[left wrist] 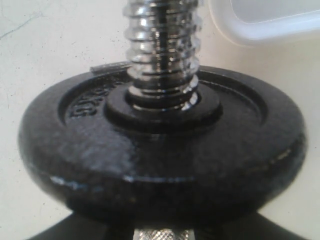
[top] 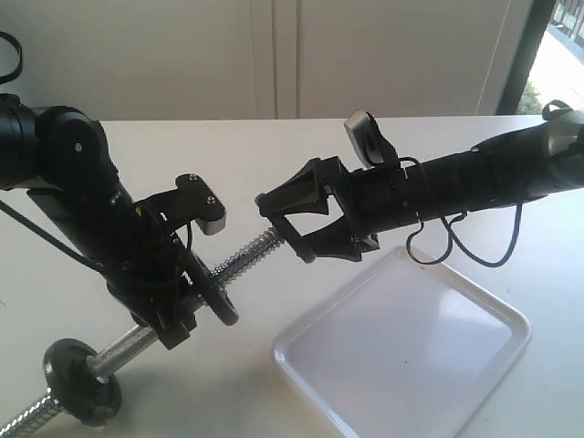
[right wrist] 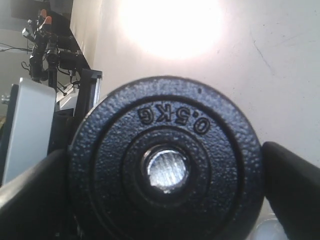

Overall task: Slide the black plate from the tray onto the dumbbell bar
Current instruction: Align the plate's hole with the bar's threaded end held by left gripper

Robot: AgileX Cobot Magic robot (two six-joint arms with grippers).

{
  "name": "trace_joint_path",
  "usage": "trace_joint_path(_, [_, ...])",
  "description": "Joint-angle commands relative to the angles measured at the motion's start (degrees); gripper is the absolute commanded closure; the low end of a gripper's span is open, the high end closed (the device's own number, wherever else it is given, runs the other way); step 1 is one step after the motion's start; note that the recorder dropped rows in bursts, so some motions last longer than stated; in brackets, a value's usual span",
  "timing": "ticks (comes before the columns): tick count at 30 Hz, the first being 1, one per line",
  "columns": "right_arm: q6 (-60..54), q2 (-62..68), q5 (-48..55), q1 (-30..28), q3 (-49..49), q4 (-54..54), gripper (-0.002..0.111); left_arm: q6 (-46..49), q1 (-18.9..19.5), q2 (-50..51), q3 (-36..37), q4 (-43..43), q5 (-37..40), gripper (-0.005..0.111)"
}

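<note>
My right gripper [top: 290, 230] is shut on the black plate [top: 283, 222], which shows edge-on in the exterior view, held above the table. In the right wrist view the plate [right wrist: 165, 120] faces me, marked 0.5KG, a finger on each side. The dumbbell bar's [top: 245, 253] threaded tip [right wrist: 165, 169] sits in its centre hole. My left gripper [top: 178, 310] is shut on the bar's knurled middle [left wrist: 162, 234], holding it tilted up toward the right gripper. The white tray [top: 285, 351] lies under the right arm with nothing in it.
A second black disc [top: 219, 297] [left wrist: 160, 145] sits on the bar just beyond the left gripper. A third disc [top: 82, 379] rests at the bar's low end near the table's front left. A tray corner [left wrist: 265, 25] lies past the thread.
</note>
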Motion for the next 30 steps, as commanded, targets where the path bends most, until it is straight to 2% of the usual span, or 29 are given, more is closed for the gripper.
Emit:
trace_joint_path(1, [0.0,-0.7,3.5,-0.1,-0.4,2.8,0.108,0.0,-0.1,-2.8,-0.8,-3.2,-0.2,0.107])
trace_joint_path(30, [2.5,-0.7,3.5,-0.1,-0.4,2.7,0.108,0.0,-0.1,-2.8,-0.8,-4.3,-0.4,0.107])
